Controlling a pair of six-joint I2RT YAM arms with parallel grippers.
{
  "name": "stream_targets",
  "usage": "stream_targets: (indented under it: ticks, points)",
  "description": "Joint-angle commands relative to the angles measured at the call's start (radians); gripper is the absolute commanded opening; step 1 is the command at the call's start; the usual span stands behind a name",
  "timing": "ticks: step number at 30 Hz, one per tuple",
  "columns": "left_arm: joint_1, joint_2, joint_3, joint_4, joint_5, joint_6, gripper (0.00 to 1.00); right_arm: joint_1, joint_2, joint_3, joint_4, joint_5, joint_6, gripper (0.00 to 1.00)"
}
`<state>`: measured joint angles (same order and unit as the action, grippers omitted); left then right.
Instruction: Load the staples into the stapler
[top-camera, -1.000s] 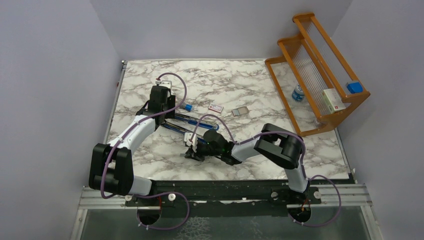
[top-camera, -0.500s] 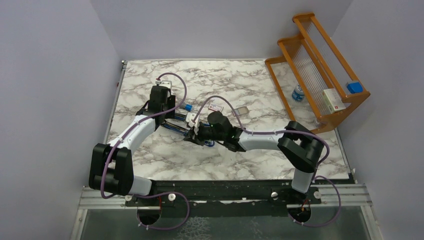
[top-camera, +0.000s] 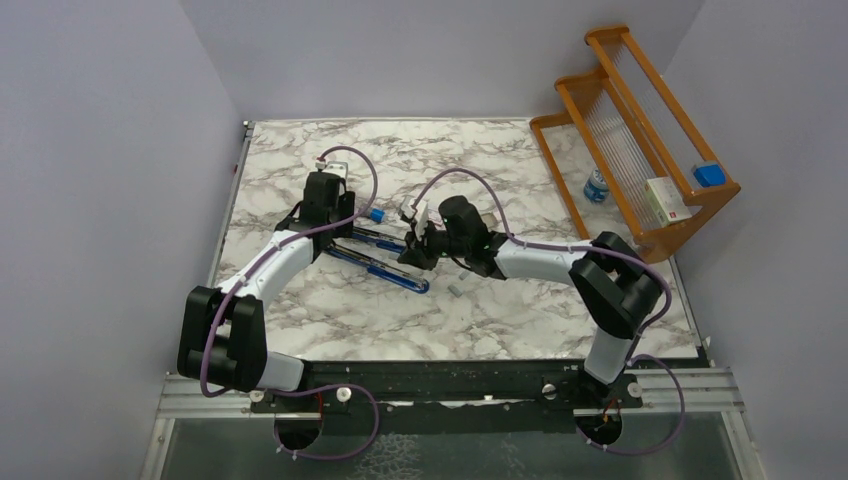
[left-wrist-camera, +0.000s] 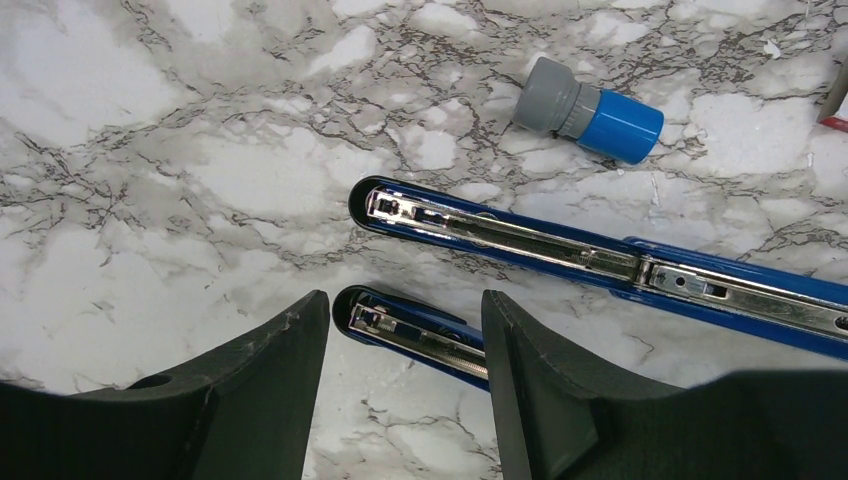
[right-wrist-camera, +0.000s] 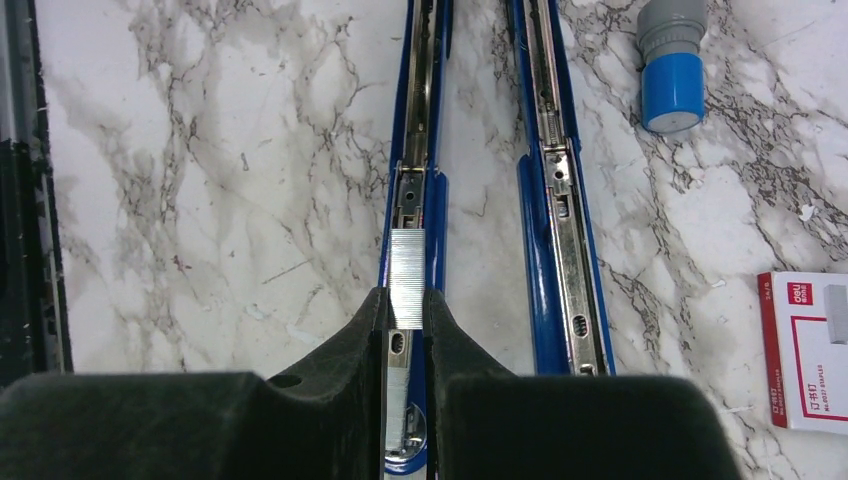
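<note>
Two blue staplers lie opened flat on the marble table, side by side with their metal channels facing up. My right gripper (right-wrist-camera: 405, 295) is shut on a short silvery strip of staples (right-wrist-camera: 407, 270), held directly over the channel of the left-hand stapler in its wrist view. My left gripper (left-wrist-camera: 405, 300) stands open, its fingers either side of the rounded end of one stapler arm (left-wrist-camera: 400, 325) without touching it. The white staple box with a red label (right-wrist-camera: 808, 350) lies to the right.
A small blue-capped grey cylinder (left-wrist-camera: 590, 110) lies just beyond the staplers. A tiny grey piece (top-camera: 452, 290) sits on the table near one stapler's near end. A wooden rack (top-camera: 640, 130) at the back right holds a bottle (top-camera: 596, 186) and small boxes.
My right arm has swung from the near side of the staplers away from the bases, bringing its gripper over one stapler's arm. The left arm has stayed in place.
</note>
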<state>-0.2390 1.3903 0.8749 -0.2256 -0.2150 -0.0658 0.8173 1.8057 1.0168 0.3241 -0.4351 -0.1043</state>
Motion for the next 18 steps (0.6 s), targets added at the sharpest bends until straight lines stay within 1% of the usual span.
stream_targets:
  ticks: [1,4,8,13,18]
  points:
    - [-0.018,-0.020,0.034,0.006,-0.028,0.010,0.61,0.009,-0.048,0.030,-0.066,-0.009,0.004,0.01]
    - [-0.021,-0.029,0.031,0.004,-0.040,0.012,0.61,0.014,-0.039,0.044,-0.102,0.057,-0.021,0.01]
    - [-0.021,-0.029,0.031,0.005,-0.044,0.014,0.61,0.062,-0.023,0.057,-0.142,0.175,-0.066,0.01]
    - [-0.023,-0.027,0.031,0.004,-0.048,0.016,0.61,0.085,-0.017,0.050,-0.126,0.245,-0.060,0.01]
    - [-0.024,-0.021,0.030,0.004,-0.047,0.017,0.61,0.108,0.010,0.080,-0.146,0.264,-0.073,0.01]
